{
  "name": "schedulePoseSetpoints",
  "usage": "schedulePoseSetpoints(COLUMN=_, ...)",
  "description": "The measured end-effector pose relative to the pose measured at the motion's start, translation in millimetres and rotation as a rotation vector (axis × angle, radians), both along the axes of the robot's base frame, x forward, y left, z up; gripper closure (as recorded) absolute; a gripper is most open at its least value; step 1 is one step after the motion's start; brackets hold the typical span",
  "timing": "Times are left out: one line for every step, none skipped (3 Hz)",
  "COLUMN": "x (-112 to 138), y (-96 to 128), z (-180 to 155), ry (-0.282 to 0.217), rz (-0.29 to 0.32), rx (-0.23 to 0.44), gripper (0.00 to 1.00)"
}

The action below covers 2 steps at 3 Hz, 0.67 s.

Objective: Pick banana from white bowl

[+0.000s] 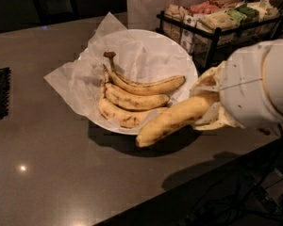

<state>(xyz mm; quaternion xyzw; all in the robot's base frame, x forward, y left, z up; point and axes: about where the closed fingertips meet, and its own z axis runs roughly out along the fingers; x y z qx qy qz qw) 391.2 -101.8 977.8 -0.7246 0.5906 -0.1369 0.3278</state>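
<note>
- We count one loose banana (172,120), held over the near rim of the single white bowl (146,32); its right end is hidden inside the end effector (205,105), which grips it.
- Three joined bananas (134,98) lie on the bowl's paper lining (75,79).
- One wire rack (212,36) of packets is partly covered by the arm (259,79).

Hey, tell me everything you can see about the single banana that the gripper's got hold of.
The banana is plump, slightly curved, ripe yellow with brown speckles. It slants up to the right, where the gripper, at the right of the view, is shut on its end; the free end points lower left. It crosses the front rim of the white bowl, in front of the bunch inside.
</note>
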Motion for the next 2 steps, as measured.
schedulePoseSetpoints(x=28.1, y=19.2, z=-22.8, ry=0.072, rz=0.076, rx=0.015, gripper=1.00)
schedulePoseSetpoints(x=28.1, y=19.2, z=-22.8, ry=0.072, rz=0.076, rx=0.015, gripper=1.00)
